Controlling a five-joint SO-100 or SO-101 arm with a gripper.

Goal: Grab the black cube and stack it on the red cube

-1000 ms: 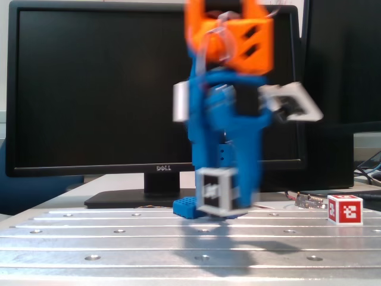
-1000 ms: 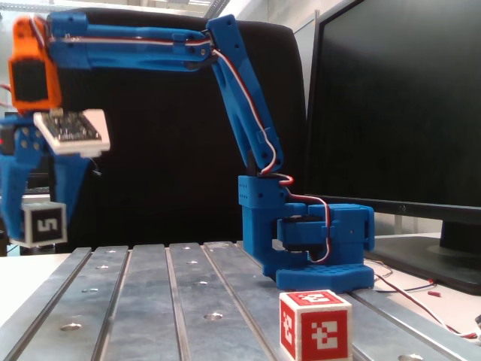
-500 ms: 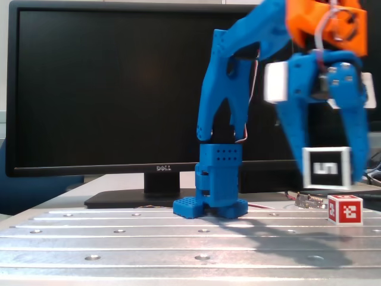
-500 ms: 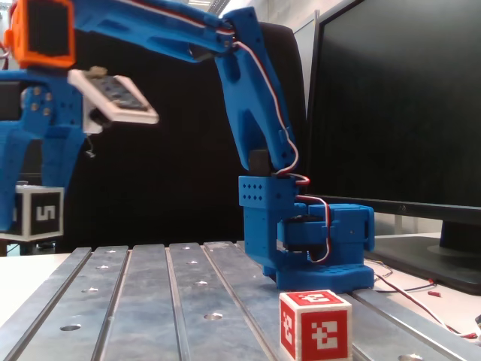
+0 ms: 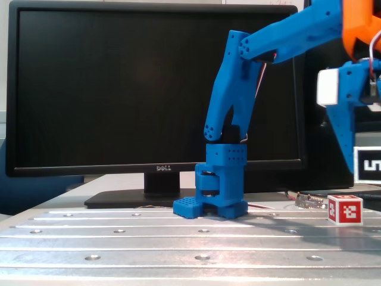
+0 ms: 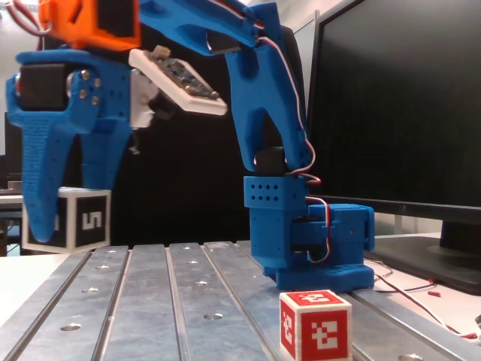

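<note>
The black cube point(image 6: 79, 219), white-edged with a white "5" mark, sits between my blue gripper's point(image 6: 69, 214) two fingers at the left of a fixed view, held just above the metal table point(image 6: 188, 301). In the other fixed view the cube point(image 5: 369, 165) is cut off by the right edge, beside one finger of the gripper point(image 5: 357, 168). The red cube point(image 5: 344, 209) stands alone on the table at the right, lower than the black cube; it also shows in the near foreground point(image 6: 316, 325). The two cubes are apart.
The arm's blue base point(image 5: 217, 190) stands at the back edge of the slotted metal table point(image 5: 149, 238). A large black Dell monitor point(image 5: 119, 89) fills the background. Loose wires point(image 6: 421, 289) lie to the right of the base point(image 6: 308, 241).
</note>
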